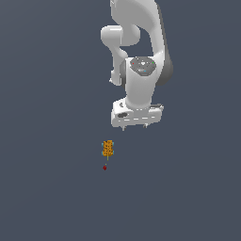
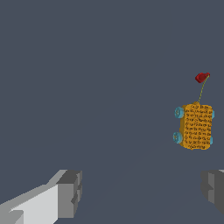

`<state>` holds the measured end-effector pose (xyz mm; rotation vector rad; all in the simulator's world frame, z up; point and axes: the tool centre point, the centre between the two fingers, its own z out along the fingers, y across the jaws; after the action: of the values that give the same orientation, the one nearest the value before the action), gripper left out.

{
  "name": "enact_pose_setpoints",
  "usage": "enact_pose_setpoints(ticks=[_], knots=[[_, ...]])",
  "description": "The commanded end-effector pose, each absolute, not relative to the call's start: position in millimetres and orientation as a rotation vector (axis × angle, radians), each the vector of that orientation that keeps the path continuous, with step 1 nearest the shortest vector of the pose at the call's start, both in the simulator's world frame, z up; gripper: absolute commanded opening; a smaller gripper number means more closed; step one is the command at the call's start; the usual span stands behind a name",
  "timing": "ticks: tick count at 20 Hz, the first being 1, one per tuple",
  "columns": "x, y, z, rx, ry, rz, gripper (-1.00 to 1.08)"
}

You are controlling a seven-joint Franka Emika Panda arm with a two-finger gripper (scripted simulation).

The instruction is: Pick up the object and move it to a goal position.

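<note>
The object [image 1: 108, 148] is a tiny orange-yellow speckled oblong lump on the dark grey floor, with a thin stalk ending in a small red dot [image 1: 105, 167]. In the wrist view the object [image 2: 197, 126] shows small light-blue knobs at its sides and its red dot [image 2: 201, 77]. My white gripper [image 1: 134, 127] hangs open and empty above the floor, up and toward the exterior view's right of the object, apart from it. Its grey fingertips [image 2: 70, 194] stand wide apart in the wrist view, with nothing between them.
The white arm [image 1: 141, 47] reaches down from the top of the exterior view. A plain dark grey floor [image 1: 47, 188] fills the surroundings.
</note>
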<state>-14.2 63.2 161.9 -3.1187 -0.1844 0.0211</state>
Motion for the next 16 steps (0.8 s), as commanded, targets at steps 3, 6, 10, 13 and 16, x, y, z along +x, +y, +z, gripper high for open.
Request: enact_pose_setpoints(ticks=[3, 6, 10, 13, 16], knots=[[-9.8, 56.3, 157.2, -3.12, -0.177, 0.021, 1.0], [-2.8, 46.7, 150.0, -3.121, -0.169, 0.019, 1.0], [10.2, 26.6, 135.0, -3.123, -0.153, 0.014, 1.0], [21.9, 5.7, 119.2, -3.126, -0.138, 0.01, 1.0], [32.7, -17.3, 101.6, -3.131, -0.122, 0.006, 1.0]])
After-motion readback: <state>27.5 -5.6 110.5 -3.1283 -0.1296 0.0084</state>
